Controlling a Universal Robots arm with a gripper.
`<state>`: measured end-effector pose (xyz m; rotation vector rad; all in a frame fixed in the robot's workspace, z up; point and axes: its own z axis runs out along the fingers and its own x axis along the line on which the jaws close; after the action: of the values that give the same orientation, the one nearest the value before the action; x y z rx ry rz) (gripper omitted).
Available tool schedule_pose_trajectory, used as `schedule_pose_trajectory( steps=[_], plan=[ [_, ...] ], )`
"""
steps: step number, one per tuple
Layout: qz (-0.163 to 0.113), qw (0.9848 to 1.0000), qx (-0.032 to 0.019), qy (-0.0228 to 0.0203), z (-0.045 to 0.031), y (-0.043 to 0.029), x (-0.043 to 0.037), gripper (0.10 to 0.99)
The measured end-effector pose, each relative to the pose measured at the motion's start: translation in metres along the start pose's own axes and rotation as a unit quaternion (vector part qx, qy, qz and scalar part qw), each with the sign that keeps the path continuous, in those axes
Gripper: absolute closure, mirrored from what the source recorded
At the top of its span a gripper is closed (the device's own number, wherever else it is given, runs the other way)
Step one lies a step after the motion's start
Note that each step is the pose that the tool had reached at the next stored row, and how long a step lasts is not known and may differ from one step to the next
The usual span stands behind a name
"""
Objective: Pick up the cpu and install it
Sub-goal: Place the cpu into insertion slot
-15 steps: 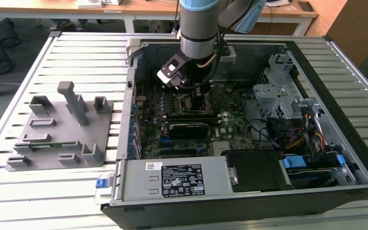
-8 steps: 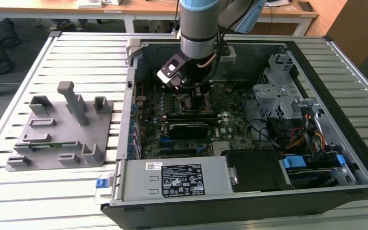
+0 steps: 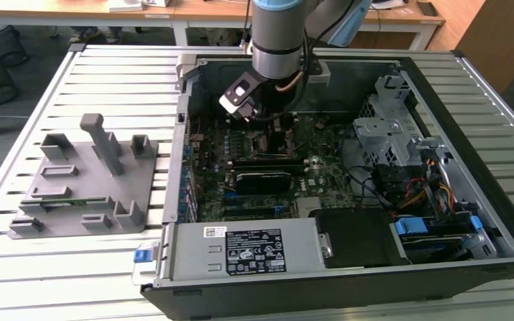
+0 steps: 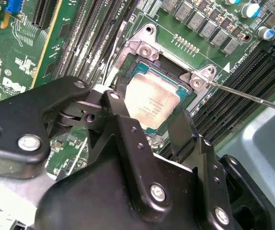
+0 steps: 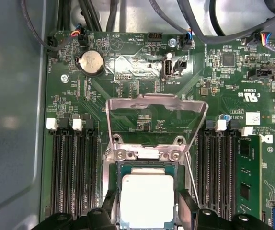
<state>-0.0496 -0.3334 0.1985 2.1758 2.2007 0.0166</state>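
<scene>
Fingers (image 4: pixel 123 120) of the black gripper (image 4: pixel 148 109) stood open around the flat, square, silver-topped cpu (image 4: pixel 152 101) as it lay in the metal-framed socket (image 4: pixel 144 50).

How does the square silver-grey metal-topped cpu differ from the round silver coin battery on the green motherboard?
The square silver-grey metal-topped cpu is four-cornered; the round silver coin battery is a disc. The cpu is clearly larger than the battery. The cpu sits between the black memory slots; the battery sits off near the board's edge. Both are shiny metal and lie flat on the green motherboard.
</scene>
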Motion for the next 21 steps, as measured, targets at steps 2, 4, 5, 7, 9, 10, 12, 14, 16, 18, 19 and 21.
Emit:
schedule_pose_trajectory(
  steps=[2, 4, 5, 7, 9, 10, 12, 14, 16, 18, 19, 21],
  plan=[
    [0.000, 1.0000, 0.0001, -0.0009, -0.0014, 0.0001, 0.0000, 0.486],
    [0.000, 1.0000, 0.0000, -0.0011, -0.0031, 0.0001, -0.0001, 0.608],
    [0.000, 1.0000, 0.0000, -0.0011, -0.0042, 0.0002, -0.0001, 0.608],
    [0.000, 1.0000, 0.0002, -0.0011, -0.0069, 0.0003, -0.0002, 0.725],
    [0.000, 1.0000, 0.0003, -0.0011, -0.0093, 0.0003, -0.0002, 0.784],
    [0.000, 1.0000, 0.0004, -0.0012, -0.0101, 0.0004, -0.0002, 0.843],
    [0.000, 1.0000, 0.0006, -0.0013, -0.0115, 0.0005, -0.0003, 0.902],
    [0.000, 1.0000, 0.0006, -0.0014, -0.0128, 0.0005, -0.0003, 0.961],
    [0.000, 1.0000, 0.0005, -0.0013, -0.0132, 0.0006, -0.0003, 0.980],
    [0.000, 1.0000, 0.0006, -0.0015, -0.0140, 0.0006, -0.0004, 0.980],
    [0.000, 1.0000, 0.0006, -0.0014, -0.0144, 0.0006, -0.0004, 0.980],
    [0.000, 1.0000, 0.0005, -0.0013, -0.0146, 0.0006, -0.0003, 0.980]
  ],
)
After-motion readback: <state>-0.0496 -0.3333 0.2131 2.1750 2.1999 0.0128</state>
